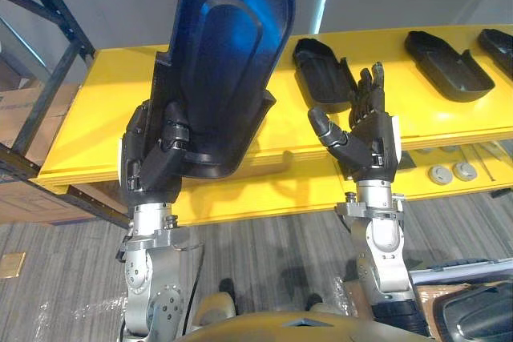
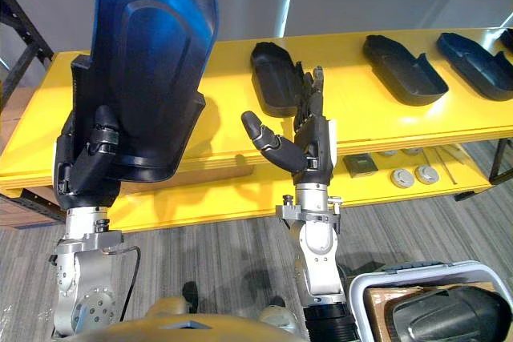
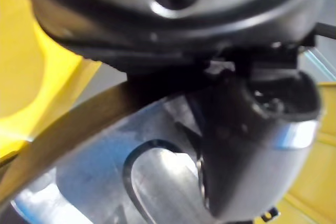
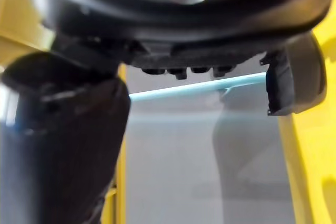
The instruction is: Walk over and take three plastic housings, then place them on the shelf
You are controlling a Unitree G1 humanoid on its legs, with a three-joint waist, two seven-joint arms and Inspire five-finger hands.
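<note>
A large dark plastic housing (image 1: 224,62) stands upright in front of the yellow shelf (image 1: 96,134), my left hand (image 1: 156,150) curled round its lower end. Its glossy inner surface (image 3: 94,171) shows past the thumb in the left wrist view. My right hand (image 1: 365,130) is raised before the shelf's front edge, fingers straight and thumb spread, holding nothing. Just behind that hand another housing (image 1: 321,70) lies on the shelf top. Three more housings (image 1: 449,62) (image 1: 501,46) lie on the shelf to the right.
The shelf's dark metal frame (image 1: 48,78) rises at the left. Round metal parts (image 1: 453,172) lie on the lower yellow level at the right. A grey-rimmed bin (image 2: 425,298) with a dark housing in it stands on the floor at the lower right.
</note>
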